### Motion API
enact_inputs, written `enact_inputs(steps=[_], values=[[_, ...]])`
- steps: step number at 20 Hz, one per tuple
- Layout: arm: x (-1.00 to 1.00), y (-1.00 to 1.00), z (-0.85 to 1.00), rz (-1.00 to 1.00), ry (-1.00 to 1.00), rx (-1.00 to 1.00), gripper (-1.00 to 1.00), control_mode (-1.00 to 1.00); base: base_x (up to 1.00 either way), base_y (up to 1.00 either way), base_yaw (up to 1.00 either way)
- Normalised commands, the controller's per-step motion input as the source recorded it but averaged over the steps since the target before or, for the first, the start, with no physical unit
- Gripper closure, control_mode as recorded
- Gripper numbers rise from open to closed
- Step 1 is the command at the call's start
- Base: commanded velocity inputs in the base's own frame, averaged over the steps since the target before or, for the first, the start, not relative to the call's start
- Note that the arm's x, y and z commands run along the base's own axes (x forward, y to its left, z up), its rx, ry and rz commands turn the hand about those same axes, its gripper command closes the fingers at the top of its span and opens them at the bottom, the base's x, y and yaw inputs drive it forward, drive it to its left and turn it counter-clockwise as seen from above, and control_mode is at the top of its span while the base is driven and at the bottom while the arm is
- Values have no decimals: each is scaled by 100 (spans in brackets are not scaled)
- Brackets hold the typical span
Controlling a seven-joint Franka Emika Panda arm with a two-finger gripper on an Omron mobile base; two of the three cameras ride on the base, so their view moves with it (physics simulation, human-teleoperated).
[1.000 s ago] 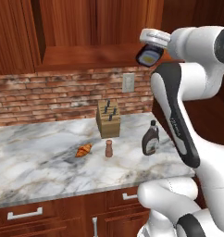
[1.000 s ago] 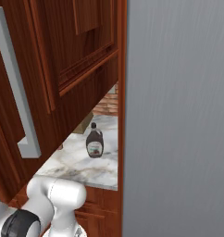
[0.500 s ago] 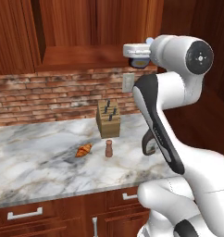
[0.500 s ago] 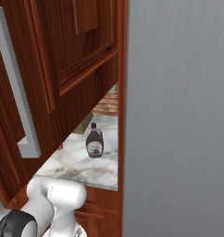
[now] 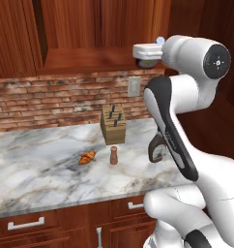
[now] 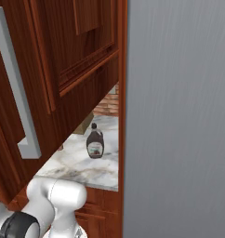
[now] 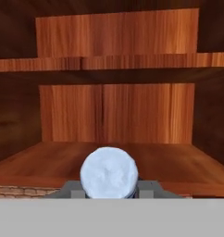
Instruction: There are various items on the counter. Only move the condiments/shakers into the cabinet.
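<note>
My gripper (image 5: 147, 62) is up at the right front edge of the cabinet shelf (image 5: 85, 60), shut on the small dark-blue bottle (image 5: 148, 63). In the hand view the bottle's pale round top (image 7: 109, 173) sits between the fingertips (image 7: 72, 188), just before the shelf board (image 7: 174, 162). On the counter (image 5: 41, 164) stand the short brown shaker (image 5: 113, 155) and the taller dark-brown bottle (image 5: 157, 151), which is half hidden behind my arm. The same dark-brown bottle (image 6: 95, 142) shows near the counter's edge (image 6: 82, 165).
A croissant (image 5: 87, 157) lies left of the shaker, with the knife block (image 5: 113, 124) behind them against the brick wall. An upper shelf board (image 7: 109, 62) crosses the cabinet. A grey appliance wall (image 6: 179, 116) and a cabinet door (image 6: 63, 69) stand close on the right.
The hand has swung left and levelled out, carrying the dark-blue bottle from above my arm's left side to the cabinet shelf's front edge. The things on the counter have not moved.
</note>
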Motion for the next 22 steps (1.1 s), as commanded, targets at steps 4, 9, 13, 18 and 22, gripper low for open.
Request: enact_inputs(steps=[4,9,13,18,22], values=[[22,-23,0,8,-7,0,100,-100,0,0,0],[39,-2,1,0,0,0,100,-100,0,0,0],[46,0,5,0,2,0,100,-100,0,0,0],[46,0,0,0,2,-3,100,-100,0,0,0],[26,0,-2,0,-2,-14,100,-100,0,0,0]])
